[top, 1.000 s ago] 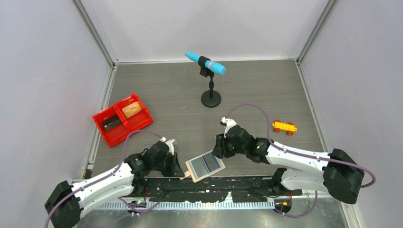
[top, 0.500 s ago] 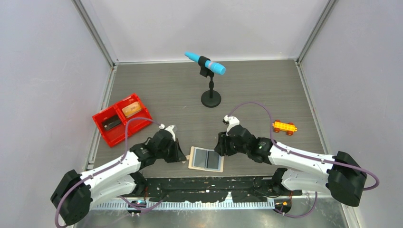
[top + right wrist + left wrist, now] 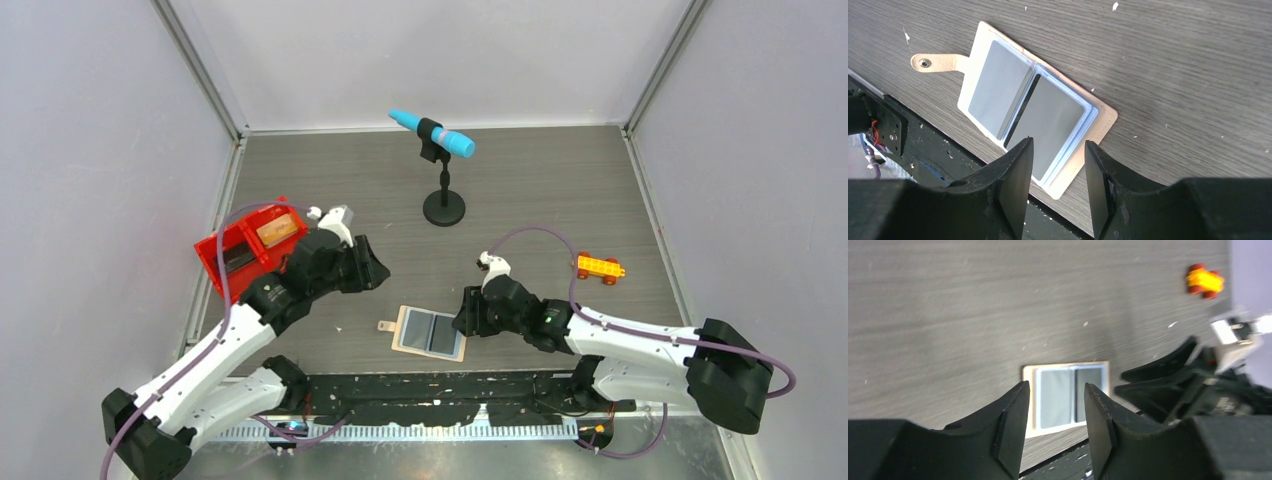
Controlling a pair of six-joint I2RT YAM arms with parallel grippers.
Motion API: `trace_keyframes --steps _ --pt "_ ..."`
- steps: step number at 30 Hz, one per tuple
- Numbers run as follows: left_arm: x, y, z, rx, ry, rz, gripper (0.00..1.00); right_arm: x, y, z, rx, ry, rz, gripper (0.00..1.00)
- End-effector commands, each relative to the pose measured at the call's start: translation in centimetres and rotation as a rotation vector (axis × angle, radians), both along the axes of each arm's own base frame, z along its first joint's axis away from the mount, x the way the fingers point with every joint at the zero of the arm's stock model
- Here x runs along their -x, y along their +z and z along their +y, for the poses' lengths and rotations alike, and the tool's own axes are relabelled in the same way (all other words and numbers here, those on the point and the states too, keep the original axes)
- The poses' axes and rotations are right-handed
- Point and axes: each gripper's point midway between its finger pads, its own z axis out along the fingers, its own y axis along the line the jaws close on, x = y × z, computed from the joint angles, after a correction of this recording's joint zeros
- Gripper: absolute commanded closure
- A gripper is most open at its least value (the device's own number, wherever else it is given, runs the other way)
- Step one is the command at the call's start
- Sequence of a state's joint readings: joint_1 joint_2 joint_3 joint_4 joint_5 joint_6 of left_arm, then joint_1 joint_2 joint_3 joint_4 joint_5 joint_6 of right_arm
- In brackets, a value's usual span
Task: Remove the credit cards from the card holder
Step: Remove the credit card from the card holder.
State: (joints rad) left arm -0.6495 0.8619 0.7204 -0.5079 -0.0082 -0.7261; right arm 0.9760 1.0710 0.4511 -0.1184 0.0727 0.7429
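Card holder (image 3: 430, 332) lying open (sleeves up), left gripper (image 3: 1055, 388) spread, right gripper (image 3: 1058, 145) spread.

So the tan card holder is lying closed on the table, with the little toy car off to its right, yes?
Not closed. The card holder lies open and flat, its two clear sleeves facing up, as the right wrist view shows. It is on the table, and the toy car is off to its right.
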Motion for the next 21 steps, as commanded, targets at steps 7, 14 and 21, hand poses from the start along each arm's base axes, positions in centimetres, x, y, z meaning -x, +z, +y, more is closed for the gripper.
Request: trace_keyframes --steps 7,14,21 --pt "2.2 -0.5 -4.4 0.213 -0.202 0.049 0.60 -0.2 1.5 2.3 -0.215 -0.075 0.013 0.52" --pt "3.8 -3.7 -6.6 0.294 -0.271 0.129 0.65 -0.1 0.0 2.7 -0.218 -0.105 0.064 0.54" --pt "5.3 -6.3 -9.5 0.298 -0.350 0.205 0.67 -0.1 -1.5 2.3 -0.192 -0.148 0.099 0.56"
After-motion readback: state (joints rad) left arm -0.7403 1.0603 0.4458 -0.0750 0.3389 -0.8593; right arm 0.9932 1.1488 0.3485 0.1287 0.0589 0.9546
